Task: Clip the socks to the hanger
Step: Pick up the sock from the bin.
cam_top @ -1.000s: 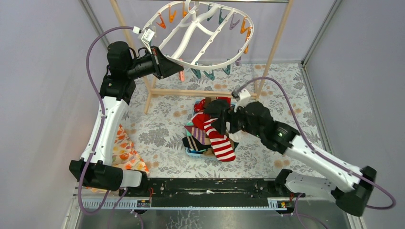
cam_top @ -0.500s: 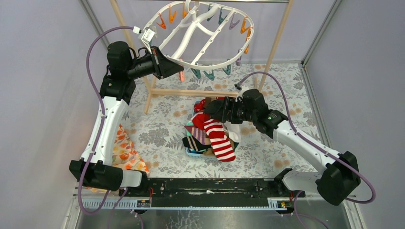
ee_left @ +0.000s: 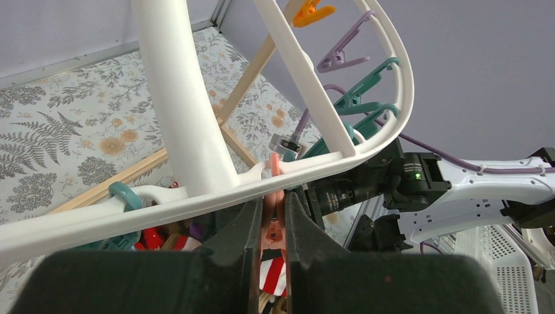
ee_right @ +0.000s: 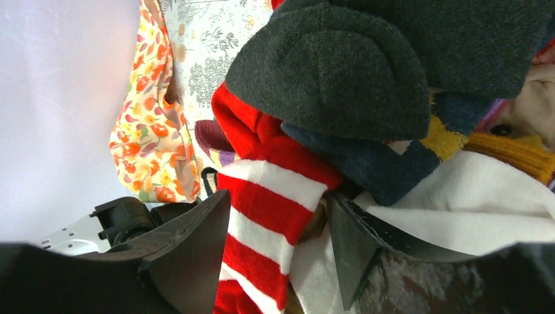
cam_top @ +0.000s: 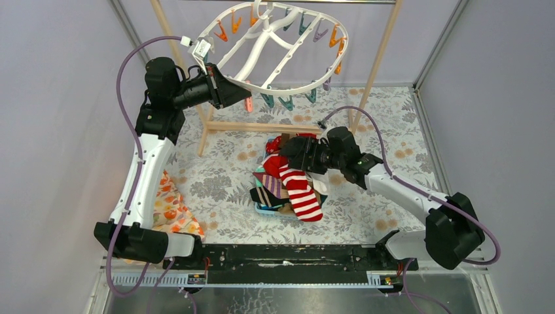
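left gripper (ee_left: 273, 226): jaws pinching pink peg (ee_left: 275, 171) on hanger (ee_left: 177, 98) rim, peg's end hidden | right gripper (ee_right: 278, 219): jaws spread astride striped sock (ee_right: 262, 226), sock's end cut off

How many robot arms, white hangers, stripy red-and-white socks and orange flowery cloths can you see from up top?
Robot arms: 2 (left arm, right arm)
White hanger: 1
Red-and-white striped sock: 1
Orange flowery cloth: 1
Total: 5
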Available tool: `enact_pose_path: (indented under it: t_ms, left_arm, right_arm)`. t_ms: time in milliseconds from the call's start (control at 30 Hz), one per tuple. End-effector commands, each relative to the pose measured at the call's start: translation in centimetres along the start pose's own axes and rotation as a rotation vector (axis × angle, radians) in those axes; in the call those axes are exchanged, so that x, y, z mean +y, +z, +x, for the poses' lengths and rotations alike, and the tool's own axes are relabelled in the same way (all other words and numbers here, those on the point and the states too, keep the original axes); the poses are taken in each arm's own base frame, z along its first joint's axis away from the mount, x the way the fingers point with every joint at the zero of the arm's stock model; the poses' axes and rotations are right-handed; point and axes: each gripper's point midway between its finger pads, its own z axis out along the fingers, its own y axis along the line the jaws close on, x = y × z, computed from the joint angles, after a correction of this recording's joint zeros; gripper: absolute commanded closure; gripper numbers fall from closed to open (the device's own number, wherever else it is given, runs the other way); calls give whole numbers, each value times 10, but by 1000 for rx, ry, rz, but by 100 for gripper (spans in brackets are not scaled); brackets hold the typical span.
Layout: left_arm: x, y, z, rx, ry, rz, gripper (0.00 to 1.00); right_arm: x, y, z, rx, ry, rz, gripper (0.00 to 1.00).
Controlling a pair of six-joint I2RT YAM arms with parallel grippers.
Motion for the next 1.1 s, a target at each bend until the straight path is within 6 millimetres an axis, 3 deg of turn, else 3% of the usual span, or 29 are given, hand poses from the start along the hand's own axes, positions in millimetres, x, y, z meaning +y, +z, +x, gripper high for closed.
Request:
enact_pose_path:
  t_ms: [0, 467, 733, 1067]
  left_arm:
    - [-22, -6, -3, 3, 32, 63, 99]
    - [-24, -7, -1, 9, 27, 70, 100]
    - [-26, -8, -2, 9, 31, 76, 100]
    - [-24, -7, 1, 14, 28, 78, 100]
  right_arm:
    - [19, 6, -16, -57, 44, -126, 38]
    - [17, 10, -32, -121, 187, -250, 50]
    - [21, 11, -32, -115, 230, -298, 57]
    - [50, -7, -38, -136, 225, -451, 86]
